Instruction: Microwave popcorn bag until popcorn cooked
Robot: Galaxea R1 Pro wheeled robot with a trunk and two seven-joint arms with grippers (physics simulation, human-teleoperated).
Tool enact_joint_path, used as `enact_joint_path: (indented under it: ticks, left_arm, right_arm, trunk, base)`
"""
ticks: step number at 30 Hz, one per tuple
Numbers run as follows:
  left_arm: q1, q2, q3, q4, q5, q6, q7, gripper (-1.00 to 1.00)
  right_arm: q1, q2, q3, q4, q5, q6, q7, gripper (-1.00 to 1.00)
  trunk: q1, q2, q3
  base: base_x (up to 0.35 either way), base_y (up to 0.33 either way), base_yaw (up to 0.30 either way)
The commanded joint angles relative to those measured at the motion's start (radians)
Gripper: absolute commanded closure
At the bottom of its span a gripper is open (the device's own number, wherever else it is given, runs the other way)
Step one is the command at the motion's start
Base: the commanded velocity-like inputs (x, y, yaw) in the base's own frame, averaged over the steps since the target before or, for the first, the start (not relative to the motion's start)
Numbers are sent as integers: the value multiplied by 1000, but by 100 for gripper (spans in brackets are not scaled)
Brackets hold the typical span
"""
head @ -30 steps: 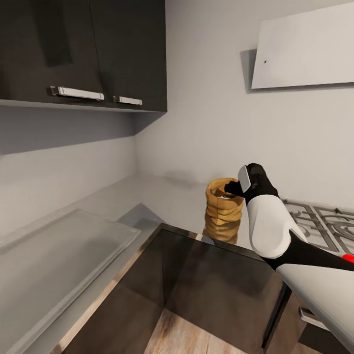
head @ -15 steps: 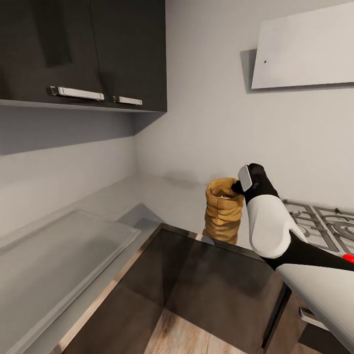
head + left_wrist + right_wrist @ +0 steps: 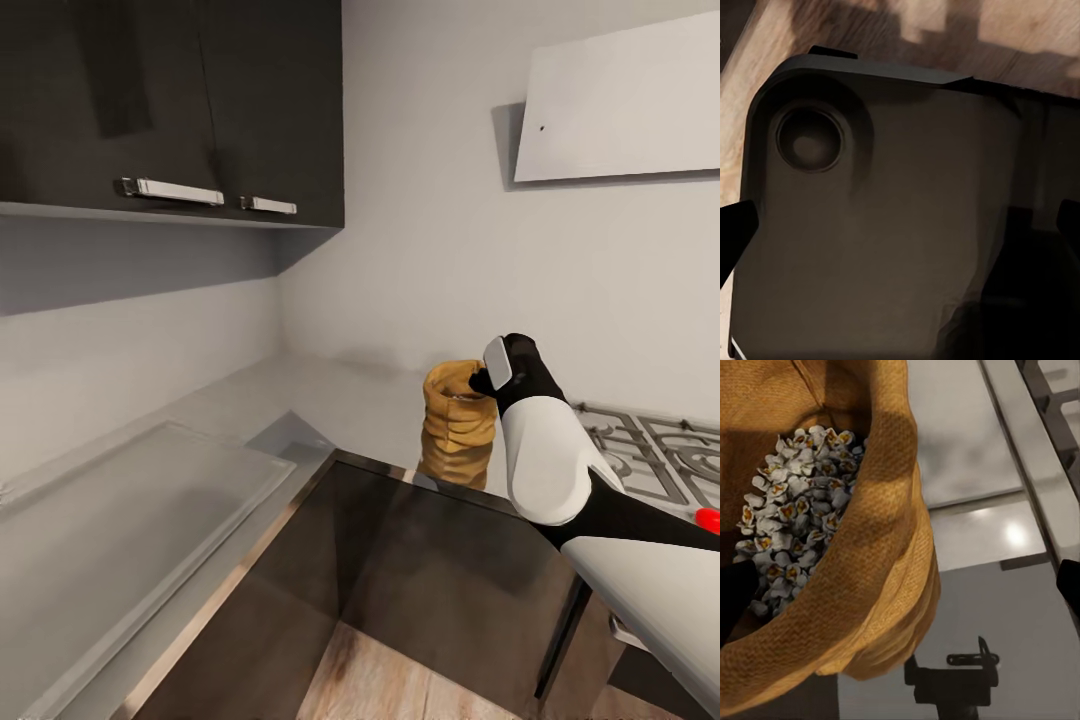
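The camera has shifted slightly since half a second ago, so cabinets and counter sit a little differently, while the right arm stays put with its gripper (image 3: 484, 378) at the bag's rim, as before.

Nearest the camera, a dark cabinet front (image 3: 430, 570) drops to a wooden floor (image 3: 380, 690). The right arm's white forearm (image 3: 545, 460) rises from the lower right. Its black gripper touches the rolled rim of the bag (image 3: 457, 425) on the side nearer the hob. In the right wrist view the rim of the bag (image 3: 870, 562) runs between the two dark fingertips (image 3: 735, 600), one inside the mouth and one outside, and the jaws stand wide apart, not yet pinched on the cloth. White popcorn (image 3: 795, 502) fills the sack.

The bag stands upright on the countertop (image 3: 330, 400), near its front edge and just beside the gas hob (image 3: 650, 450). To the left lies a pale sink tray (image 3: 120, 520) set in the worktop. Farther back, dark wall cabinets (image 3: 170, 100) with metal handles (image 3: 180, 190) hang above, and a white hood (image 3: 620, 100) is fixed to the wall over the hob.

The left wrist view shows a dark rounded panel (image 3: 892, 225) over wood flooring, with the left gripper's (image 3: 900, 229) fingertips at the frame's edges, spread wide.
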Motion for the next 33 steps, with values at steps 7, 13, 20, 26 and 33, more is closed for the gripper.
enact_joint_path:
  ticks: [7, 13, 20, 26, 33]
  left_arm:
    - [0, 0, 1, -1, 7, -2, -2, -100]
    - [0, 0, 1, -1, 7, -2, -1, -100]
    - [0, -1, 1, -1, 7, -2, -2, -100]
    - [0, 0, 1, -1, 7, -2, -2, -100]
    - [0, 0, 1, -1, 7, -2, -2, -100]
  right_arm:
    - [-1, 1, -7, 0, 11, 0, -1, -100]
    - [-1, 1, -7, 1, 10, 0, -1, -100]
    - [-1, 1, -6, 2, 8, 1, -1, -100]
    - [-1, 1, -6, 2, 8, 1, -1, -100]
    - [7, 1, -7, 36, 7, -25, 2, -100]
  trunk:
    - [0, -1, -1]
    - [0, -1, -1]
    - [0, -1, -1]
    - [0, -1, -1]
    - [0, -1, -1]
  base:
    - [-4, 4, 0]
    - [0, 0, 0]
    - [0, 0, 0]
    - [100, 0, 0]
    - [15, 0, 0]
